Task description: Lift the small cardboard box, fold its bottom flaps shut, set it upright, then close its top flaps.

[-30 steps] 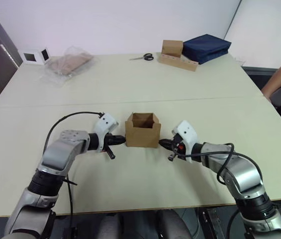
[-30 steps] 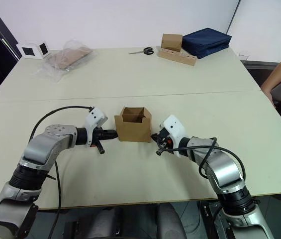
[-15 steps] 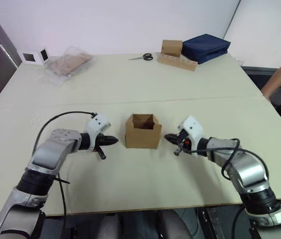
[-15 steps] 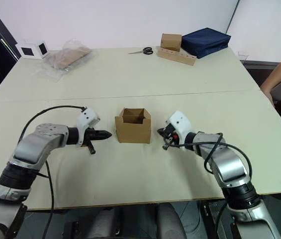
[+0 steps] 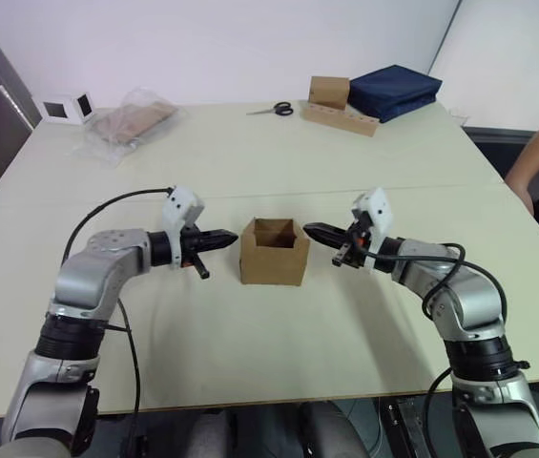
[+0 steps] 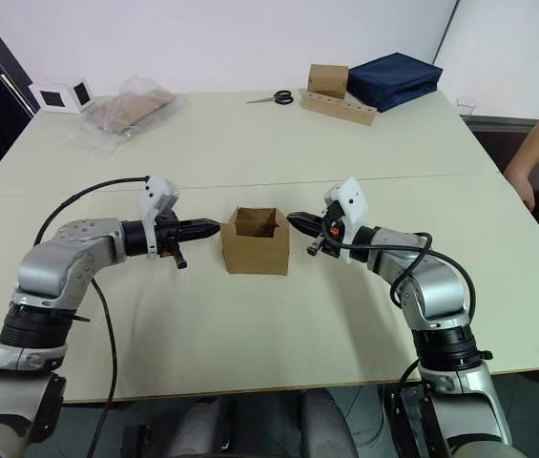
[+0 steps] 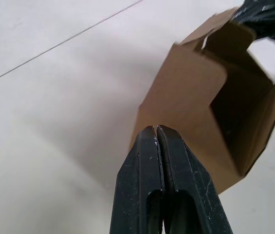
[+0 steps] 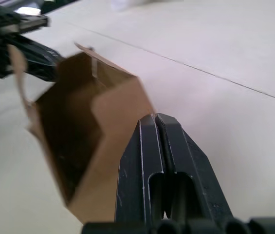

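Both jaws closed, empty, flanking the box (image 5: pixel 274 252) mid-desk.

Jaws pinched shut on each arm: the left gripper (image 5: pixel 223 239) points at the box's left wall, the right gripper (image 5: pixel 317 231) at its right, both tips level with the upper rim and just beside it, contact unclear. On the desk (image 5: pixel 250 162) the box sits upright near the middle, toward the front edge, top flaps standing open. Far back lie a plastic bag (image 5: pixel 131 119) toward the left corner, a navy pouch (image 5: pixel 396 91) toward the right corner, and scissors (image 5: pixel 274 109) between them. My worry: pushing the top flaps inward with thin tips could buckle them instead of folding them, or tip the light box; uneven pressure would skid it sideways.
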{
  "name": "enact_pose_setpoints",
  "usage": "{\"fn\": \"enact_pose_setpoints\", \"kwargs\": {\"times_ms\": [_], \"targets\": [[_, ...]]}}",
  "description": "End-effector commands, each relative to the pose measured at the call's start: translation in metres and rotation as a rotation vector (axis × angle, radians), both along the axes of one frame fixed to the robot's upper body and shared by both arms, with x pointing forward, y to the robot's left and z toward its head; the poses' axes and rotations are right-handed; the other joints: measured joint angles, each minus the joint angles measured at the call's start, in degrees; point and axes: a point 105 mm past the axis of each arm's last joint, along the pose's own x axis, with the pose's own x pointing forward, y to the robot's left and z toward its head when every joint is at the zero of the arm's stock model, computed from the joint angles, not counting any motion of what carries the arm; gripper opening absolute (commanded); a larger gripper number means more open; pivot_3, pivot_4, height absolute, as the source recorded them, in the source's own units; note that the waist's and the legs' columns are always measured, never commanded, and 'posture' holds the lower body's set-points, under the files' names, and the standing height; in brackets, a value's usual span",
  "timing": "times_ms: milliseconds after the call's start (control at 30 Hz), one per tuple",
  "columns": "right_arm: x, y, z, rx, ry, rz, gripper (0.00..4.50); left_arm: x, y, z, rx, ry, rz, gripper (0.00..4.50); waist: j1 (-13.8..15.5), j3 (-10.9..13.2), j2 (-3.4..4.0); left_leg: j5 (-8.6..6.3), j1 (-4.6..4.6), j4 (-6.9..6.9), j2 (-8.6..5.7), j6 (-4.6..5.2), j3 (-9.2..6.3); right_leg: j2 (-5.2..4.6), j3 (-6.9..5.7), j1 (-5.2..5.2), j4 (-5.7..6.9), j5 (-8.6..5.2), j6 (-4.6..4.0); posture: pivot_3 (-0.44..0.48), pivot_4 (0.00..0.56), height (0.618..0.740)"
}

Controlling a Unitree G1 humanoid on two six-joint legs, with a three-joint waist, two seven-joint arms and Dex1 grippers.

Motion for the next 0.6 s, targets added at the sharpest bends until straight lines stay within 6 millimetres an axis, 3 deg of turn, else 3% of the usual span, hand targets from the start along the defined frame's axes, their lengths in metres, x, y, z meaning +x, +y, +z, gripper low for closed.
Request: {"fn": "enact_pose_setpoints", "kwargs": {"times_ms": [33, 267, 600], "targets": [[-0.002, 0.009, 0.011, 0.020, -0.042, 0.052, 0.00, -0.002, -0.008, 0.023, -0.053, -0.065, -0.041, 0.03, 0.1, 0.0, 0.00, 0.00, 0.00, 0.00, 0.00, 0.00, 0.00, 0.00, 0.00, 0.00, 0.00, 0.00, 0.00, 0.000, 0.150, 0.740], [-0.001, 0.011, 0.002, -0.019, -0.035, 0.064, 0.00, -0.005, -0.020, 0.020, -0.058, -0.058, -0.074, 0.03, 0.0, 0.0, 0.00, 0.00, 0.00, 0.00, 0.00, 0.00, -0.01, 0.01, 0.00, -0.01, 0.00, 0.00, 0.00, 0.000, 0.150, 0.740], [0.004, 0.006, -0.021, -0.134, -0.013, 0.038, 0.00, -0.003, -0.024, -0.016, 0.079, -0.012, -0.073, 0.03, 0.0, -0.1, 0.01, 0.00, 0.05, 0.01, 0.00, -0.01, 0.00, 0.00, 0.00, 0.04, 0.00, 0.00, 0.00, 0.000, 0.150, 0.740]]}}
